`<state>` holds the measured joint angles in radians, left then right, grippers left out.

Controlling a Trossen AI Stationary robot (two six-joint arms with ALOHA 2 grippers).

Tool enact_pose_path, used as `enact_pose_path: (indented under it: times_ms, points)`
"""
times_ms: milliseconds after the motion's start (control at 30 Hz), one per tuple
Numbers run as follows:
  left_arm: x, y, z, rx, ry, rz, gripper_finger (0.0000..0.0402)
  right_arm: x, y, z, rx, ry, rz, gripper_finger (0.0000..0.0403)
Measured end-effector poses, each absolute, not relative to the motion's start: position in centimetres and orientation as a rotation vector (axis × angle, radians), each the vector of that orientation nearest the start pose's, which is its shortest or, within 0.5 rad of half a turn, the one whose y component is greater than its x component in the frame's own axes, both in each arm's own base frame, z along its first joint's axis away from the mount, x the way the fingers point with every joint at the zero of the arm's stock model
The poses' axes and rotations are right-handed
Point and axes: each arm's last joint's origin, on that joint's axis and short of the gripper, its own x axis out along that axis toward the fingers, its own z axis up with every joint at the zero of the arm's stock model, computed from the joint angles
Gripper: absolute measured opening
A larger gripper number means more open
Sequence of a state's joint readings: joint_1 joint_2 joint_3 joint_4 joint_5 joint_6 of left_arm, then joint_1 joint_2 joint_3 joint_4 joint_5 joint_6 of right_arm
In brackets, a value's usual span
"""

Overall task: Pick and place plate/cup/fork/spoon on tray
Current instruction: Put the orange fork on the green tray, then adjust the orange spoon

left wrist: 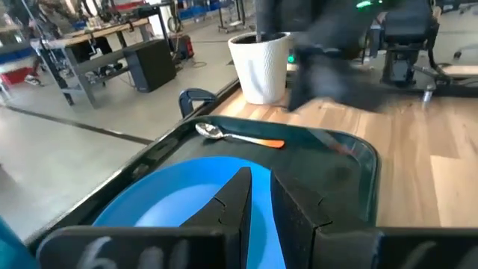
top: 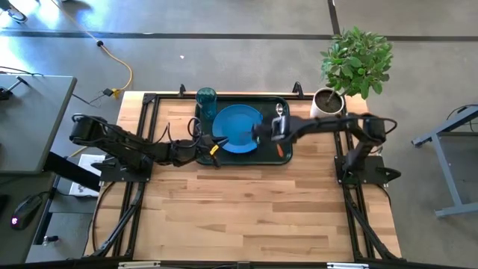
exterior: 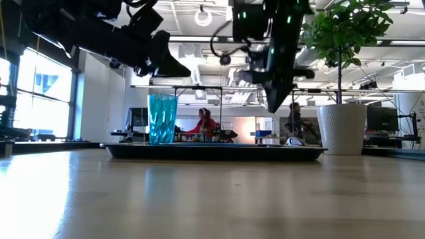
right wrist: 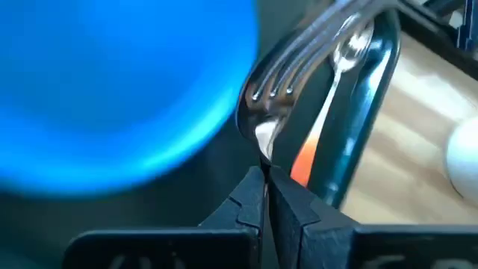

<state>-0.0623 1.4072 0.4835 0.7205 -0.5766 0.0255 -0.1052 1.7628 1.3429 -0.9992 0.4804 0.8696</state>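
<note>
Right wrist view: the fork point(right wrist: 299, 63) is gripped by the closed right tool point(right wrist: 267, 179), tines beyond its tips, over the tray point(right wrist: 366, 104), between plate point(right wrist: 112, 90) and spoon point(right wrist: 351, 45). The left tool point(left wrist: 258, 194) is held narrow over the plate.

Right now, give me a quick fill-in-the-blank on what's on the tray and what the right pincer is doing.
1. The right pincer is shut on the ____.
2. The plate lies on the dark-green ____.
3. The spoon has an ____ handle.
4. The cup stands at a corner of the tray, beside the ____.

Missing: fork; tray; orange; plate
</note>
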Motion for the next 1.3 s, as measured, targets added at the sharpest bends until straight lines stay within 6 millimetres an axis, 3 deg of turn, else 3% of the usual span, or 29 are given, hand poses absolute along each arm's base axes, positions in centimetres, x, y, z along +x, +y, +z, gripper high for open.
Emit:
enact_pose_path:
  times_ms: [200,300,533,767,933,1167,1300]
  points:
    - [26.4,0.4,18.5,0.099,0.207,0.518,0.0042,31.3,-12.3,19.2,0.593,0.986,-1.024,0.0004]
    - [26.4,0.3,18.5,0.097,0.207,0.513,0.0042,30.2,-15.1,17.9,0.665,0.933,-1.011,0.0004]
    - [26.4,0.3,18.5,0.079,0.203,0.513,0.0042,28.5,-17.4,16.2,0.654,0.888,-1.048,0.0004]
    - [26.4,0.3,18.5,0.067,0.201,0.514,0.0042,28.3,-16.6,15.4,0.552,0.924,-1.065,0.0019]
    - [26.4,0.3,18.5,0.067,0.201,0.514,0.0042,29.2,-14.9,16.0,0.441,0.926,-1.032,0.0036]
    - [26.2,0.7,18.4,0.053,0.17,0.499,0.0042,30.4,-10.8,18.2,0.275,0.916,-0.837,0.0039]
    - [25.3,1.2,18.0,0.045,0.072,0.272,0.0042,30.5,-7.4,18.4,0.251,0.773,-0.741,0.0039]
